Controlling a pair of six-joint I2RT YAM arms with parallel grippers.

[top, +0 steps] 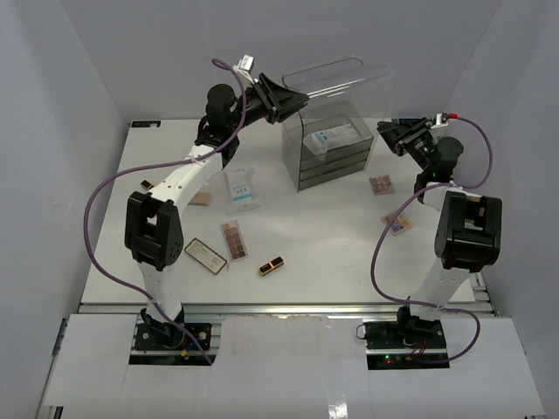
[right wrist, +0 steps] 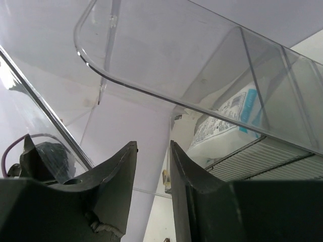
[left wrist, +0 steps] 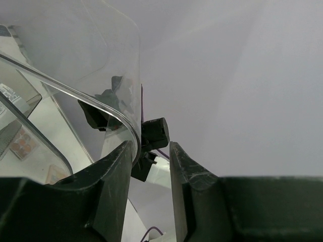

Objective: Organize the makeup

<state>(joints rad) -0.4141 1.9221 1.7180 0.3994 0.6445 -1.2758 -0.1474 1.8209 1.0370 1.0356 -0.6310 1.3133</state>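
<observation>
- Apparently the left hand [top: 295, 98] is part open at the edge of the clear acrylic lid [top: 336, 78] raised above the drawer box [top: 327, 157].
- The right hand [top: 389, 129] hovers narrow; whether it grips anything, I cannot tell.
- Next, probably load the white-blue sachet [top: 241, 188] from the desk [top: 332, 236].

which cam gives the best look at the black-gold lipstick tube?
Top external. The lipstick tube lies whole and unobstructed on the table near the front edge, right of the brown palette. Neither wrist view shows it: both look up at the clear lid, and the right one also catches a sachet in the organizer.
</observation>
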